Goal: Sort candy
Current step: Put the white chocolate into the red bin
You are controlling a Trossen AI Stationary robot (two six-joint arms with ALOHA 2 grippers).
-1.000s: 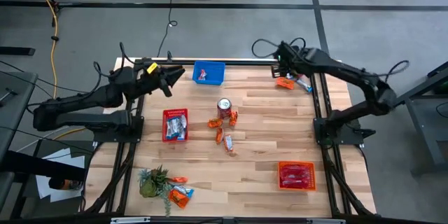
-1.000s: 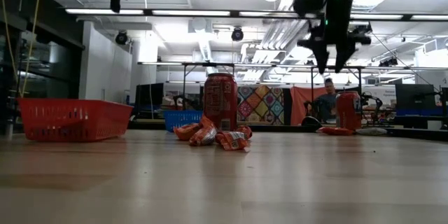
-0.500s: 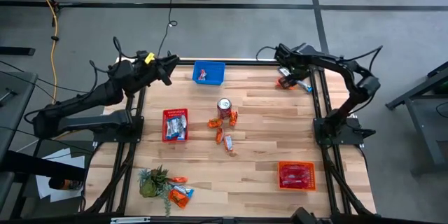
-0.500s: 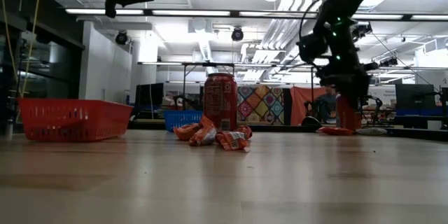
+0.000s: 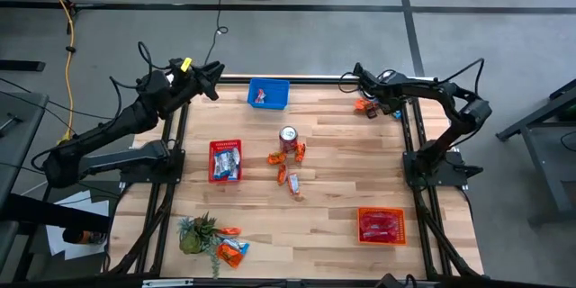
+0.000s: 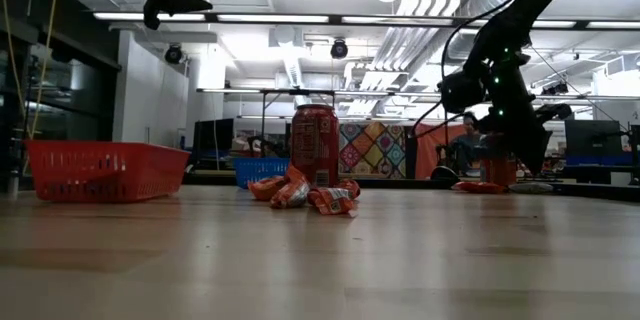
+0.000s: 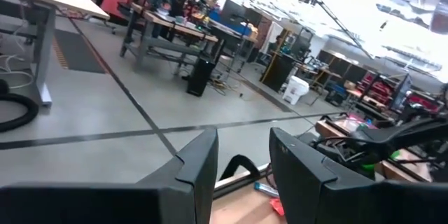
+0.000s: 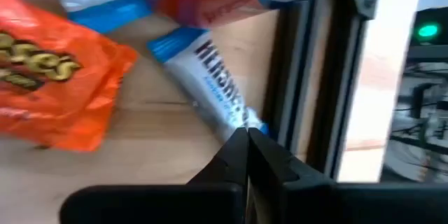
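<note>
While your right gripper sits at the surface's far right corner, its fingers are pinched together on the end of a blue-and-white candy beside an orange packet. Your left gripper hovers part-open and empty above the far left edge.

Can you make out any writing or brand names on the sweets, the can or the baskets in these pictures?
"HERSHEY": dark letters on the blue-and-white packet, partly legible, in the right wrist view.
Orange packet: yellow brand letters, cut off and blurred, not readable for sure.
Red can: its print is too small to read.
Baskets and other sweets in the high view: no legible text.
</note>
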